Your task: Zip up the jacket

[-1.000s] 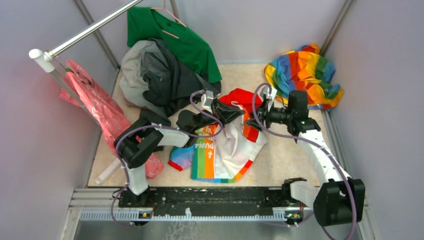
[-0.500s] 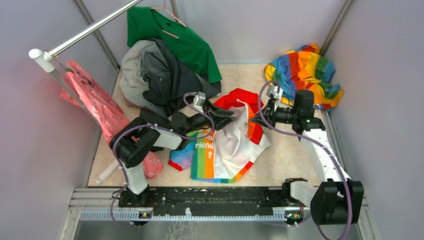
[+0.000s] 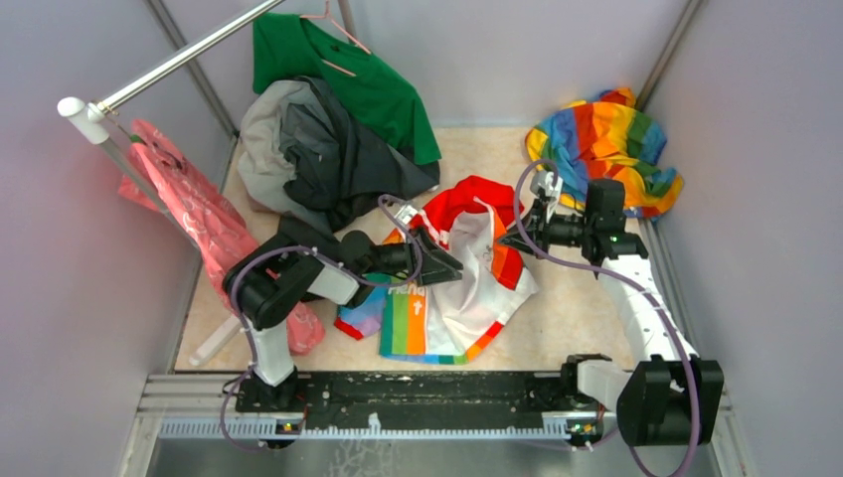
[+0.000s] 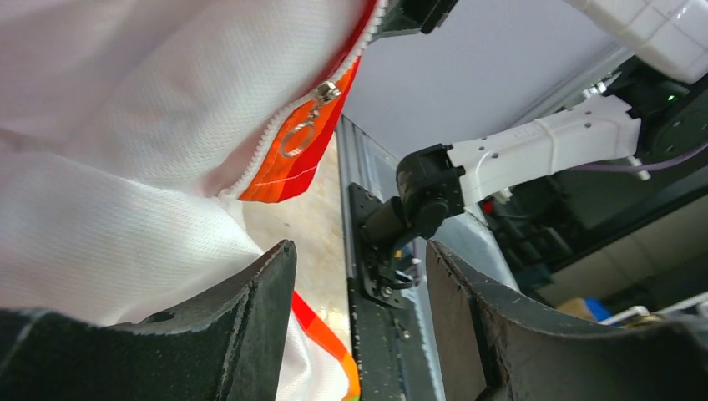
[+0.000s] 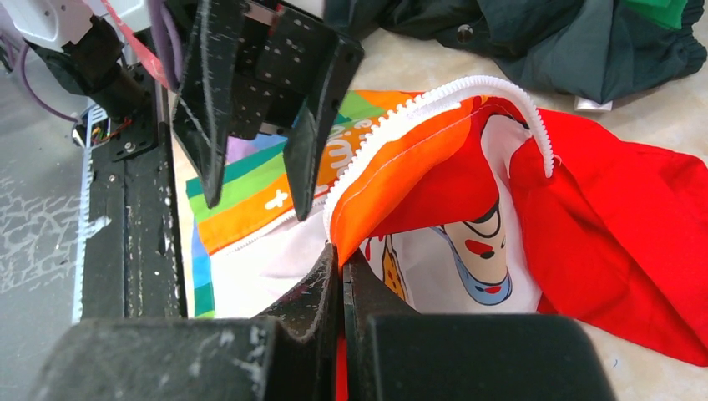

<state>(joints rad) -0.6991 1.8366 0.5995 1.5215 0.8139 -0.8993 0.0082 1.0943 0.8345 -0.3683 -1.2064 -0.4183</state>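
1. We see the jacket [image 3: 467, 298] lying crumpled in the middle of the surface [image 3: 577, 318], between the two arms. Its white front faces up, with the rainbow stripes toward the near edge and the red hood [image 3: 467, 194] toward the far side.
2. The right claw [image 3: 509, 238] is clamped on the jacket's orange-red front edge. In the right wrist view its fingers [image 5: 321, 288] pinch that edge just below the white zipper teeth [image 5: 467, 86], and the edge arches up off the surface.
3. The left claw [image 3: 449, 266] stands apart and holds nothing. It sits over the jacket's white panel, just left of the lifted edge, and points toward the right claw.
4. In the left wrist view, white fabric fills the space above and beside one finger. The zipper slider with its ring pull [image 4: 305, 125] hangs on the orange strip, above the gap between the fingers and clear of both.
5. A dark grey garment [image 3: 328, 149] lies behind the jacket, and a rainbow cloth [image 3: 606, 144] lies at the far right, well apart from it.
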